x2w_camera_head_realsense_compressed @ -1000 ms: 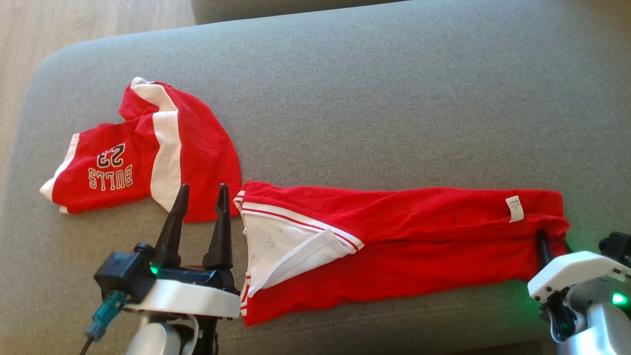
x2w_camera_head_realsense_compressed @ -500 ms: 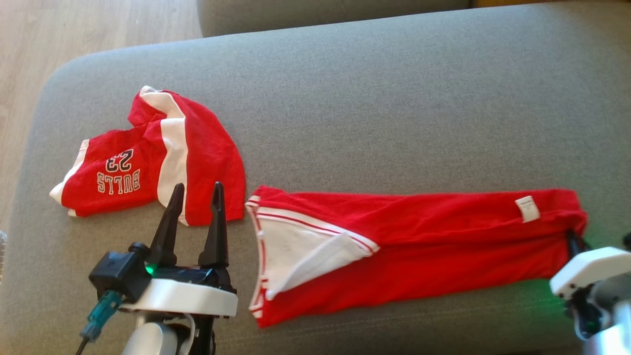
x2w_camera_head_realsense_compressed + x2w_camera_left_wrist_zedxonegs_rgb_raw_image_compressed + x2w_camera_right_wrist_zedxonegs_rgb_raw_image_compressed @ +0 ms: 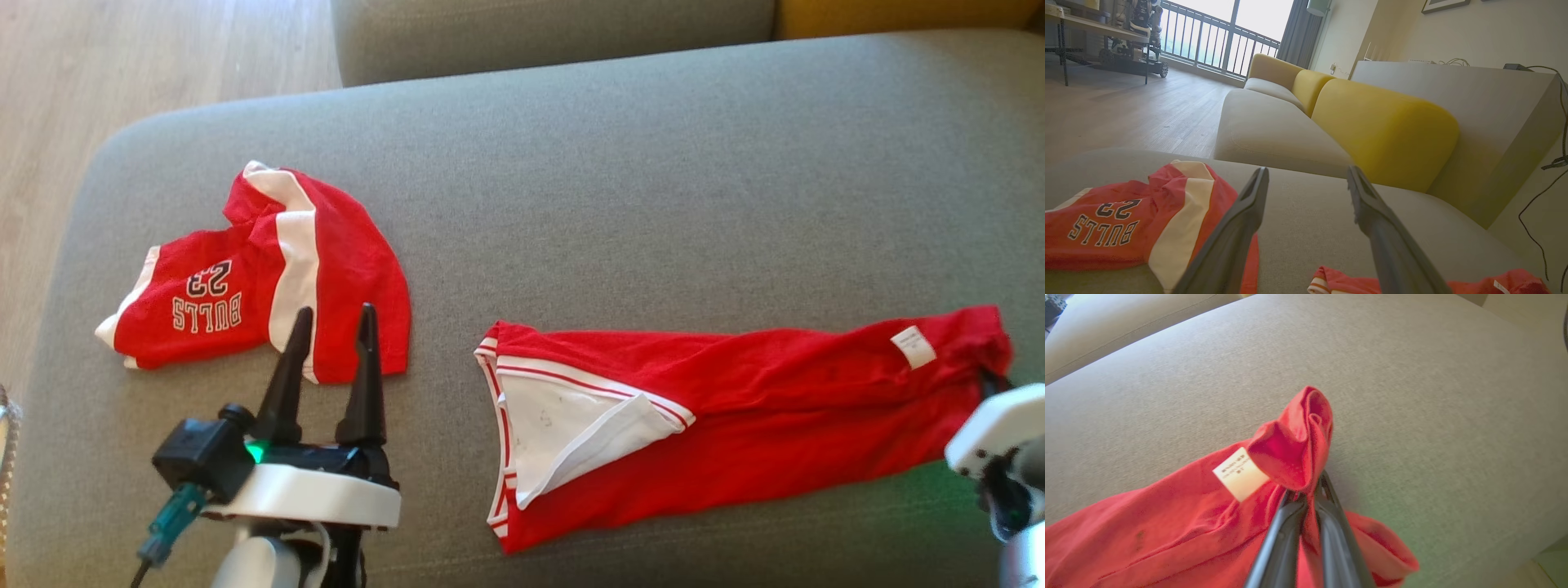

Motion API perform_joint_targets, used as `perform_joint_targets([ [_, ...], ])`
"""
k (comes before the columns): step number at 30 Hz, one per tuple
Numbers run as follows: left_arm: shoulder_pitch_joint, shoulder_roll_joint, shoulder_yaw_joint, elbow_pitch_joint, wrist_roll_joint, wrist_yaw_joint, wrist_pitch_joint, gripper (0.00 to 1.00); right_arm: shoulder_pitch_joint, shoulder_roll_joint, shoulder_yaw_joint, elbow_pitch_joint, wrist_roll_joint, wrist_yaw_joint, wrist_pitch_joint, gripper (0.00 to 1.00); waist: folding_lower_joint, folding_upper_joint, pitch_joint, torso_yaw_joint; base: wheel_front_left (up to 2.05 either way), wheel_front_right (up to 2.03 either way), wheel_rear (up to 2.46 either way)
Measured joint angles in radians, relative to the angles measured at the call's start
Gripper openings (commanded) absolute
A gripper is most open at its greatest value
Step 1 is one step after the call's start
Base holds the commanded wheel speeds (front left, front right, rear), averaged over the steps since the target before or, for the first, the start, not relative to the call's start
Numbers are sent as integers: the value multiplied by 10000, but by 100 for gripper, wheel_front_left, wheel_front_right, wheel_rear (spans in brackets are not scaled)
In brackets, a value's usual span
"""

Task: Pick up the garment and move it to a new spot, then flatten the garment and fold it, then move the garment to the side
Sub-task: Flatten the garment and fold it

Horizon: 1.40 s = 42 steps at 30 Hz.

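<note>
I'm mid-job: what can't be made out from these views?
- Head view: right tool's tips, hidden behind the red garment's end.
- Right wrist view: tag's print, too small to read.
- Left wrist view: most of that garment, cut by the bottom edge, behind the left tool.

The garment (image 3: 735,425) is a red top folded into a long strip, lying flat across the grey sofa cushion (image 3: 612,204). Its left end shows a white panel (image 3: 563,433) edged in red-and-white stripes. A small white label (image 3: 913,347) sits near the right end, which is bunched and raised, pinched in the closed right claw (image 3: 1309,490).
</note>
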<state>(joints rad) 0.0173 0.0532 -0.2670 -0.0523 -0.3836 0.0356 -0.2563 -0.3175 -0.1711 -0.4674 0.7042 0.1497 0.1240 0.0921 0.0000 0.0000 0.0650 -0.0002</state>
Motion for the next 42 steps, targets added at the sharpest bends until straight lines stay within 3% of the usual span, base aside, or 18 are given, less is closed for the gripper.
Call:
perform_joint_targets([
  [5,30,-2,-171,0,-77,90,0,100,227,221,734,-936,222,-2,767,0,0,0,-279,-46,0,0,0],
  [16,221,-2,44,-180,-244,274,-2,100,1331,1193,1258,-4518,2284,-2,3388,0,0,0,-822,-229,0,0,0],
  [21,222,-2,96,-192,-290,274,-2,100,1639,1248,2002,-5227,4405,-4,4057,0,0,0,-843,-280,0,0,0],
  [31,224,-2,10,-173,-422,276,-2,100,1871,1243,5369,-4497,8468,-6,2757,0,0,0,-969,-231,0,0,0],
  [42,224,-2,-207,-84,-420,274,-2,100,1117,1193,8192,-2736,10631,-6,570,0,0,0,-886,546,0,0,0],
])
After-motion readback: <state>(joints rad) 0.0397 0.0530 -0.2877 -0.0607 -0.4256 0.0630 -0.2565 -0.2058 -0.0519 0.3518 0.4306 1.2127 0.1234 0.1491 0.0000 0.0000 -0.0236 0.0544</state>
